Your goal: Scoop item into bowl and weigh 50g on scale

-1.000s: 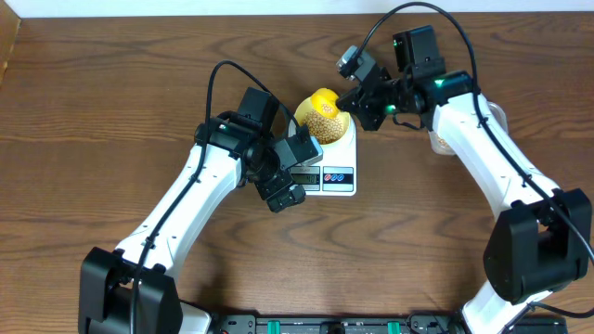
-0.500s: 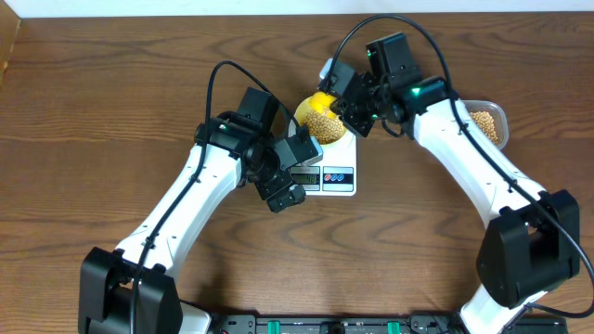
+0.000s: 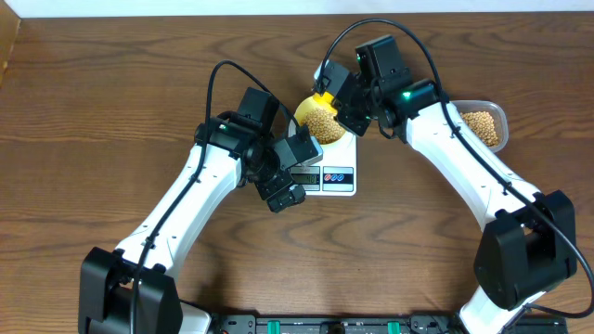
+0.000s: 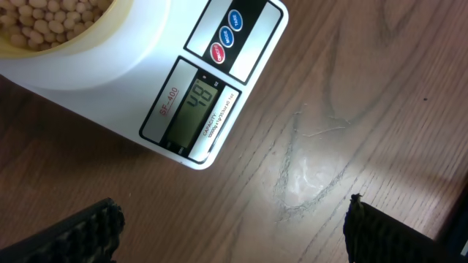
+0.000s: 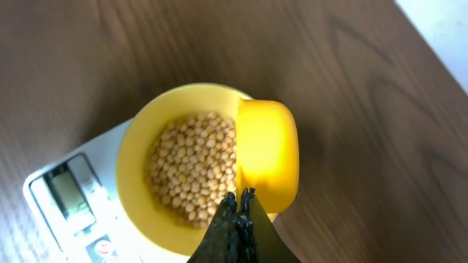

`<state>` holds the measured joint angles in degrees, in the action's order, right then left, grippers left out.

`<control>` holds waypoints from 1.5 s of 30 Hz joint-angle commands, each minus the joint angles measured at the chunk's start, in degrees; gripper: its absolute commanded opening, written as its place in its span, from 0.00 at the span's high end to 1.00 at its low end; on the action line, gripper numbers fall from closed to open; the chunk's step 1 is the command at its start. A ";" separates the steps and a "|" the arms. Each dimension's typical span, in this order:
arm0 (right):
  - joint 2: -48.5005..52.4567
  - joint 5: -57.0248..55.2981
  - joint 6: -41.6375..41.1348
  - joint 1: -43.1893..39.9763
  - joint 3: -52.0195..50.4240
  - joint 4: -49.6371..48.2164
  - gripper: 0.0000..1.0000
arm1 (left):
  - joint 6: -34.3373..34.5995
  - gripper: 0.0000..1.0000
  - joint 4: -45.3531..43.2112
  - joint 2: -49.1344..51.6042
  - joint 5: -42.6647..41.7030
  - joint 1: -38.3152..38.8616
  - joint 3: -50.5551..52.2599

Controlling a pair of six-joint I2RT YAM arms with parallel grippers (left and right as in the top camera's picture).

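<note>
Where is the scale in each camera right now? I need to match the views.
Overhead: scale at centre, a little above the middle, between the two arms.
Left wrist: scale in the upper left, its display and buttons in view.
Right wrist: scale in the lower left, partly cut off.
Shared landmark: the yellow bowl of beans standing on it.

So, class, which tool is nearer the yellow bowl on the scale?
Right. The right tool, shut on the scoop, hovers by the bowl; the left tool hangs open beyond the scale, display side.
</note>
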<state>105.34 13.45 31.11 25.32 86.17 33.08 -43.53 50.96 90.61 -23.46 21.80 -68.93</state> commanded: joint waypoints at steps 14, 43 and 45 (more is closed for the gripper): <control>-2.19 17.07 -18.40 -11.32 8.92 -1.25 0.99 | -0.37 0.02 0.13 0.37 -0.50 -0.20 0.13; -2.08 -2.80 -19.56 -26.86 8.92 -19.56 0.99 | -0.37 0.02 0.13 0.37 -0.50 -0.20 0.13; -2.10 -2.80 -21.16 -26.73 8.92 -17.79 0.99 | -0.39 0.02 0.13 0.37 -0.50 -0.20 0.13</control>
<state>104.40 11.49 12.05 -1.58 94.02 14.33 -43.53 50.94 90.61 -23.66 21.80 -68.93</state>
